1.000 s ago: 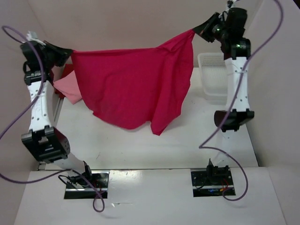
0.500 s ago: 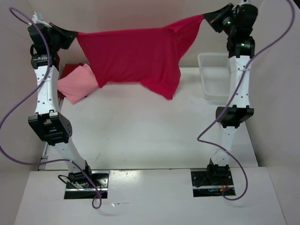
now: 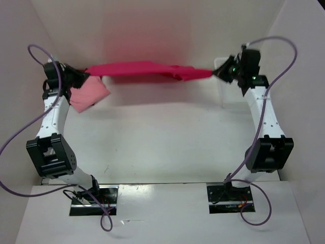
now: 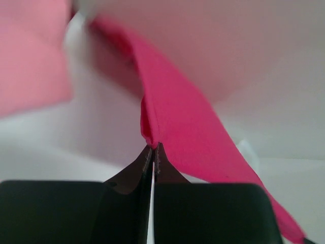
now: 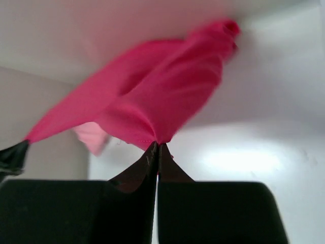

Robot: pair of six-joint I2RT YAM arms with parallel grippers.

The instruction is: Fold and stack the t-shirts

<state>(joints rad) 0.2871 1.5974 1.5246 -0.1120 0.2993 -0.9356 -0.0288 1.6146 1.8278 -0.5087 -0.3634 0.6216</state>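
The bright crimson-pink t-shirt [image 3: 147, 70] hangs stretched as a flat band between my two grippers near the table's far edge. My left gripper [image 3: 84, 77] is shut on its left end; the pinch shows in the left wrist view [image 4: 153, 145]. My right gripper [image 3: 217, 72] is shut on its right end, seen in the right wrist view [image 5: 157, 144]. The light pink t-shirt [image 3: 89, 93] lies at the far left, under the left gripper; it also shows blurred in the left wrist view [image 4: 30, 61]. The dark red t-shirt is hidden.
A white mesh basket [image 3: 234, 99] stands at the far right, partly behind the right arm. Beige walls close in the table at the back and both sides.
Both grippers have dropped but are still well above the table near its far edge, carrying the crimson-pink t-shirt; its hanging body has swung up and back into a flat band.
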